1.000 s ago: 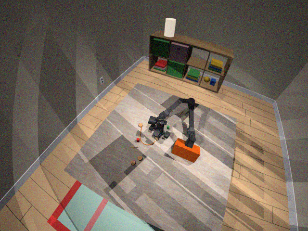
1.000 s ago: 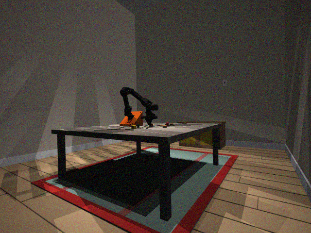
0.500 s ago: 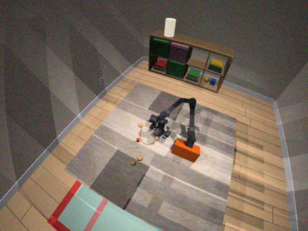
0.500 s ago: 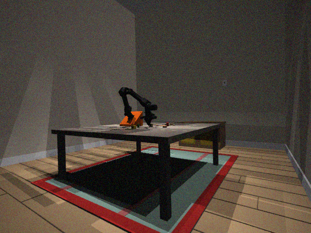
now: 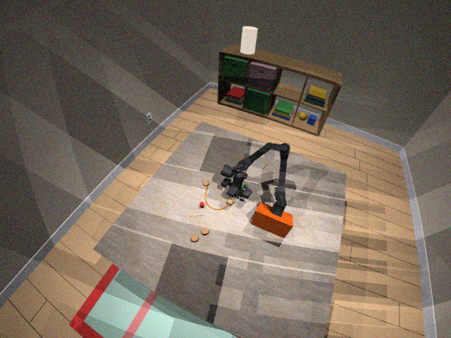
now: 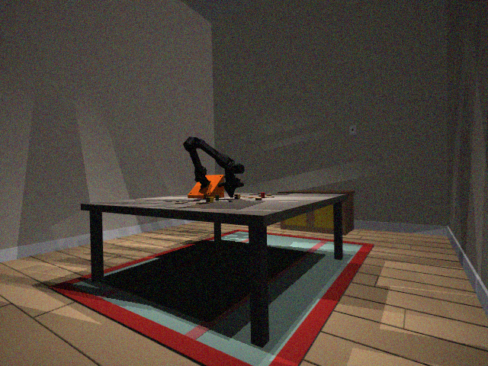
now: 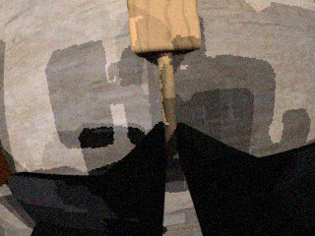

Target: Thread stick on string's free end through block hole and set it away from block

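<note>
The wooden block (image 5: 230, 201) (image 6: 237, 196) (image 7: 164, 25) stands on the table. The wooden stick (image 7: 168, 84) sticks out of the block's near side in the wrist view. My gripper (image 7: 169, 130) (image 5: 239, 198) is shut on this stick, a short way from the block and not touching it. The orange string (image 5: 217, 209) curves from the round wooden button (image 5: 206, 182) to the block's other side. That side is out of the wrist view, and the hole's inside is hidden, so I cannot tell whether any string is inside.
A loose stick (image 5: 195, 215) and a red object (image 5: 201, 204) lie near the string. Two round wooden pieces (image 5: 204, 231) (image 5: 194, 238) lie farther off. Another stick (image 5: 264, 165) lies behind the arm. A green object (image 5: 246, 185) is close beside the gripper. The orange base (image 5: 271, 220) stands right.
</note>
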